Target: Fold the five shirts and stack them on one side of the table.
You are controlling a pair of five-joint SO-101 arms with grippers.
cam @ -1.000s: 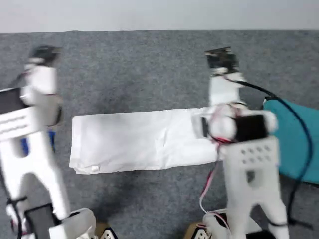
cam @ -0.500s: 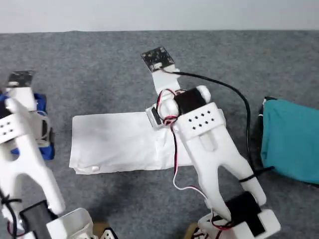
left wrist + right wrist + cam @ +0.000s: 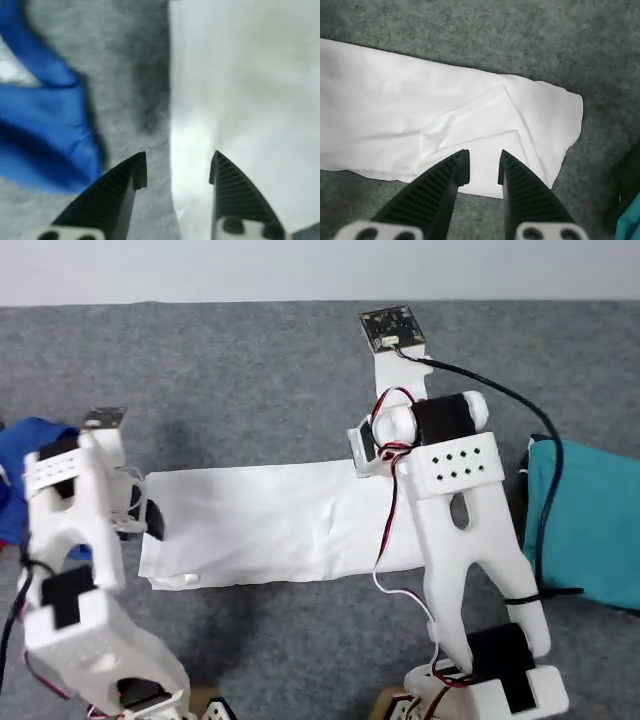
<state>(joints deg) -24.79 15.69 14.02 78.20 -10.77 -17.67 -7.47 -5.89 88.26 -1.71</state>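
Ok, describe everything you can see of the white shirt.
The white shirt is folded into a long flat strip of thin, smooth cloth, lying across the middle of the grey table. Soft creases and an overlapping fold edge show near one end. The open left gripper straddles the edge of one short end; the open right gripper is over a long edge near the other. The right one does not touch it; whether the left one does cannot be told.

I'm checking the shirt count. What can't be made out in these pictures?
Blue shirt: cut off by the high view's left edge, partly behind the left arm.
Teal shirt: cut off by its right edge, crossed by a cable.
White shirt: right end hidden under the right arm there.
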